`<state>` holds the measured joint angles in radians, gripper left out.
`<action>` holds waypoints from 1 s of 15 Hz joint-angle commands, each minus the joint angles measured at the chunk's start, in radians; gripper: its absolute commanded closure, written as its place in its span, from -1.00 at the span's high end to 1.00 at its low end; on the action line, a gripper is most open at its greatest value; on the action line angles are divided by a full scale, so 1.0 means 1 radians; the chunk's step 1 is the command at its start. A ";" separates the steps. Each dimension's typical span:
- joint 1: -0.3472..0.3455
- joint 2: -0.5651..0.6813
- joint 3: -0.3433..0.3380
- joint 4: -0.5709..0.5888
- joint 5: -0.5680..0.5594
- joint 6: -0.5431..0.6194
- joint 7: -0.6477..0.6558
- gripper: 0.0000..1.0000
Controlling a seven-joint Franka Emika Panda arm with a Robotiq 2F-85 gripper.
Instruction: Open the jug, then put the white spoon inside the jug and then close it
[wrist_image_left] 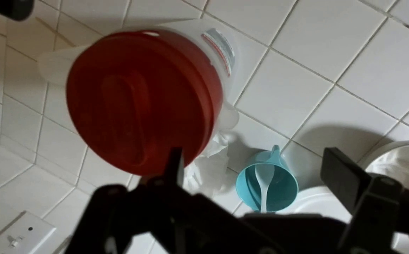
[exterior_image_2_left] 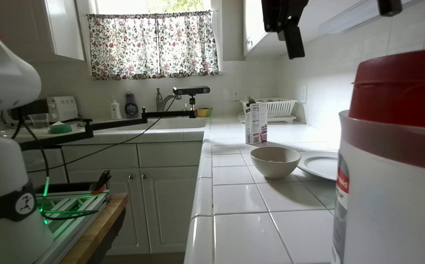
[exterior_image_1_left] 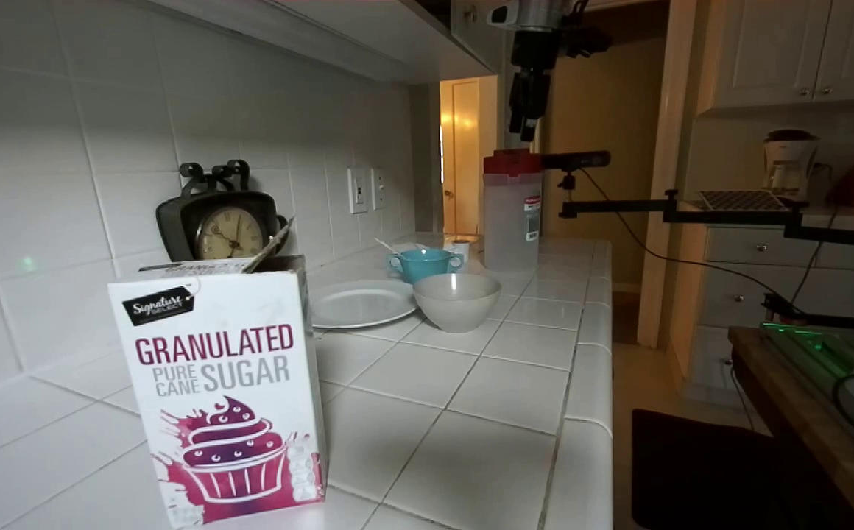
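The clear plastic jug (exterior_image_1_left: 512, 217) stands upright on the tiled counter with its red lid (exterior_image_1_left: 513, 163) on. In an exterior view the jug (exterior_image_2_left: 388, 209) and lid (exterior_image_2_left: 405, 88) fill the right edge. The lid (wrist_image_left: 134, 102) is large at the left of the wrist view. The white spoon (wrist_image_left: 263, 181) lies in a blue two-handled cup (wrist_image_left: 242, 185), its handle leaning over the rim. The cup also shows in an exterior view (exterior_image_1_left: 427, 266). My gripper (wrist_image_left: 255, 159) is open and empty. It points down above the lid, apart from it, in an exterior view (exterior_image_1_left: 526, 110).
A pale bowl (exterior_image_1_left: 458, 303) and a white plate (exterior_image_1_left: 361, 303) stand by the cup. Crumpled white material (wrist_image_left: 208, 171) lies between jug and cup. A sugar box (exterior_image_1_left: 221, 397) and a clock (exterior_image_1_left: 224, 230) stand farther along. A camera on a bracket (exterior_image_2_left: 192, 90) is beside the counter. Cabinets hang above.
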<state>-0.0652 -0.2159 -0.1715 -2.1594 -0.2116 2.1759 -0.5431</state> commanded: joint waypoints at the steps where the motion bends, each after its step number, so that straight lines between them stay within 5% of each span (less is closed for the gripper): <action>1: -0.015 0.013 -0.019 0.034 0.005 -0.038 -0.085 1.00; 15: -0.092 0.202 -0.088 0.225 0.208 -0.082 -0.205 1.00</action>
<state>-0.1364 -0.0685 -0.2588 -2.0110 -0.0912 2.1411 -0.6819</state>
